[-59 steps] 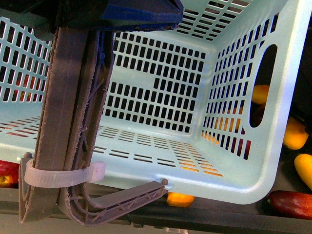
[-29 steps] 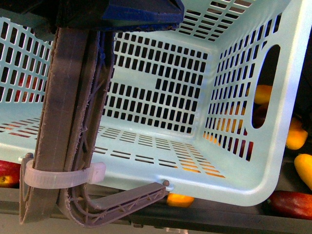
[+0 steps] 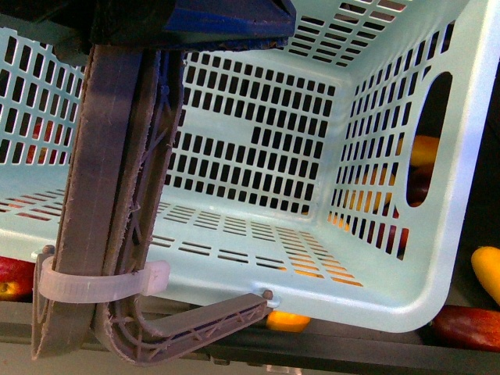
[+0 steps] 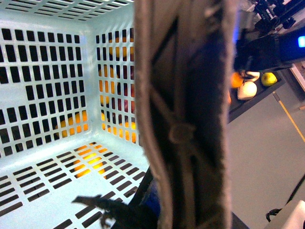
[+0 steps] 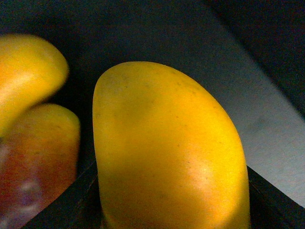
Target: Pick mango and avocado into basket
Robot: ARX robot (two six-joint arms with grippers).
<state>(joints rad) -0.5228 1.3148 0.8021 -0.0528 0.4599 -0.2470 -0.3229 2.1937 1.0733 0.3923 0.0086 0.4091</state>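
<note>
Left gripper [image 3: 183,27]: closed on the handle of the basket [image 3: 391,301].
Right gripper [image 5: 172,200]: mango [image 5: 167,138] is clamped between the jaws.

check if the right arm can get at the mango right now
Yes: in the right wrist view the mango sits directly at the right claw, nothing between them, with neighbouring fruit only off to one side. It is already gripped.

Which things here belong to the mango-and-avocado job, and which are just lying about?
For the job: basket, mango. No avocado can be made out.
Lying about: red fruit beside the basket, orange fruit below the basket, reddish fruit next to the mango.
</note>
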